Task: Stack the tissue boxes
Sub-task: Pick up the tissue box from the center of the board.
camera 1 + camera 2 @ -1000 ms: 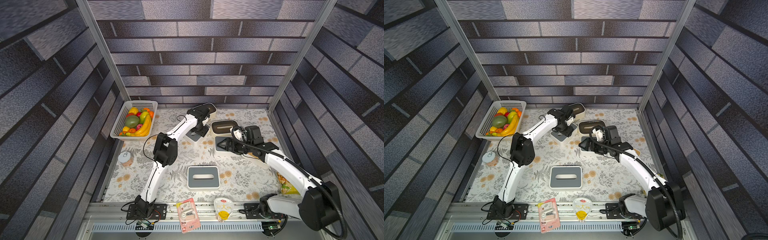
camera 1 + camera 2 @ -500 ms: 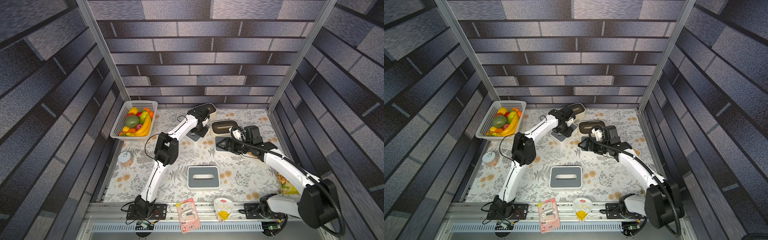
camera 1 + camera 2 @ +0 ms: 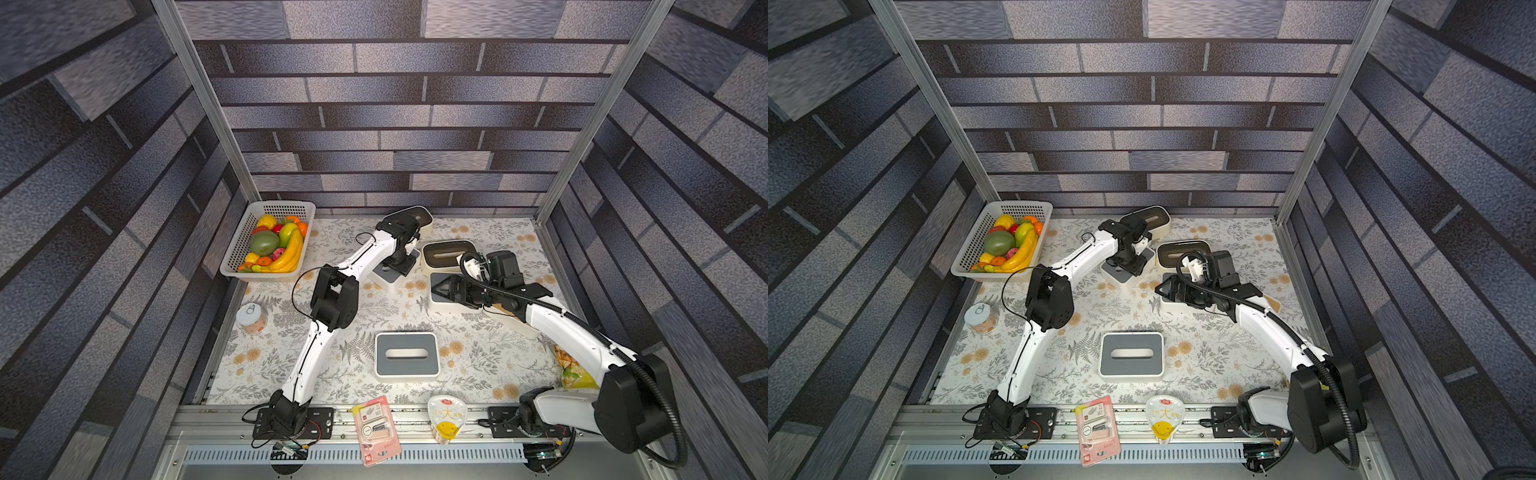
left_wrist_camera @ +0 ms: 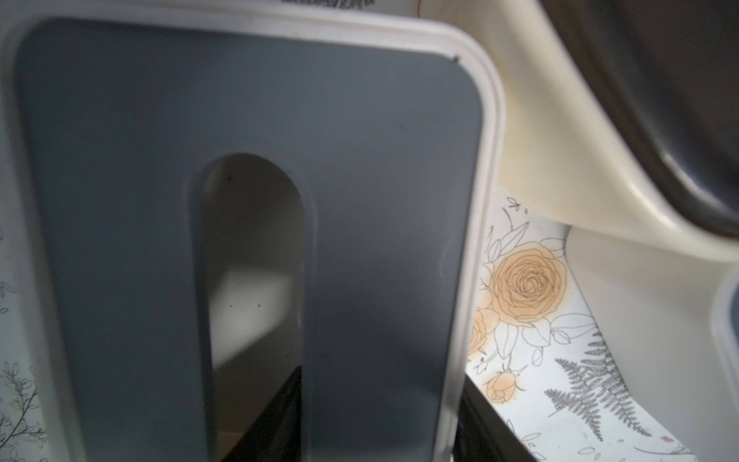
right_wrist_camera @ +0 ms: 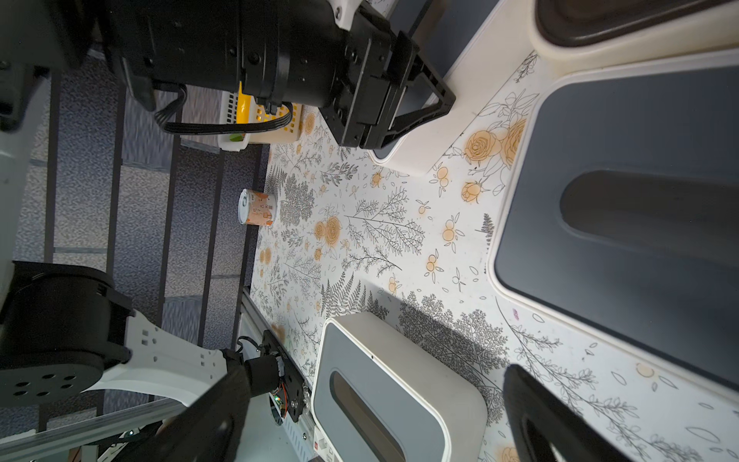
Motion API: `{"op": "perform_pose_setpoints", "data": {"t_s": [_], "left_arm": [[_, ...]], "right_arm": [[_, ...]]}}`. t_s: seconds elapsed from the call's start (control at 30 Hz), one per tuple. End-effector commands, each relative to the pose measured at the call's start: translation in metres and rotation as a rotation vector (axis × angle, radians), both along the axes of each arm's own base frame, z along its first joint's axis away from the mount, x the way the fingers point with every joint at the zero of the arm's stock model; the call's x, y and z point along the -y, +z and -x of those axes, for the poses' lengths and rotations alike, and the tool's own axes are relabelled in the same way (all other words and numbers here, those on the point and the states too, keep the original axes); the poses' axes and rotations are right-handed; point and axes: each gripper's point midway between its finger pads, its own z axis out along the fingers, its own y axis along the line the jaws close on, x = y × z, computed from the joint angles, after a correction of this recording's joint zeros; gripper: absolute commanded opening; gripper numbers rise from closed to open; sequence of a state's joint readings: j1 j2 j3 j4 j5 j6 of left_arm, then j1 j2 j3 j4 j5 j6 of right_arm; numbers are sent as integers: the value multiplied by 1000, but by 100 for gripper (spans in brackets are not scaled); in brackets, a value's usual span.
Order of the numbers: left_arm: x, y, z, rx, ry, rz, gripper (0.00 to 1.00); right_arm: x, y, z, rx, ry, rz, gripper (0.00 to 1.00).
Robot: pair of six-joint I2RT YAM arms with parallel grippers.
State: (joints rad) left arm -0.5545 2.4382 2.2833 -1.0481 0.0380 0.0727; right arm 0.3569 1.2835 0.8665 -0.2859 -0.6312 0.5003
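The sealed cup [image 3: 446, 419] lying on the front rail is showing a red logo and a large yellow character that looks like 大. The finer print around it is too small to read. Beside it, the pink blister pack [image 3: 376, 430] is carrying print I cannot make out. The can [image 5: 258, 208] by the left edge of the floral tablecloth [image 3: 478, 374] is wearing an orange label with unreadable characters.

The tissue boxes are white or cream, each with an oblong slot in its lid. The front grey-lidded box [image 3: 406, 356] is sitting alone near the front middle.

The left gripper [image 3: 398, 266] is reaching down onto the far grey-lidded box [image 3: 384, 279]. In the left wrist view one finger [image 4: 268, 420] is sitting inside the slot and the other outside the white rim. Whether they are pressing the lid between them I cannot tell.

The right gripper [image 3: 436, 287] is hovering over the right grey-lidded box [image 3: 453, 305] with its fingers spread wide, holding nothing.

Just behind that box, the near brown-lidded box [image 3: 446, 254] is standing. The rear brown-lidded box [image 3: 417, 215] is sitting against the back wall. The wood-lidded box [image 3: 1271, 302] is lying mostly hidden under the right arm.
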Motion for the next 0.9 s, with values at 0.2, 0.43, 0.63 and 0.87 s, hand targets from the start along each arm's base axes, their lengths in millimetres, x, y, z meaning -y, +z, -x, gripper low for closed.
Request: {"op": "perform_pose_setpoints", "data": {"t_s": [0.2, 0.43, 0.63, 0.87], "left_arm": [[-6, 9, 3, -8, -17, -12, 47], [-9, 24, 5, 13, -10, -12, 46], [-19, 46, 10, 42, 31, -12, 46], [-34, 68, 33, 56, 77, 12, 45]], "right_arm": [[-1, -1, -1, -10, 4, -13, 100], [2, 1, 3, -12, -7, -12, 100], [7, 1, 12, -10, -39, -25, 100], [17, -7, 32, -30, -68, -28, 100]]}}
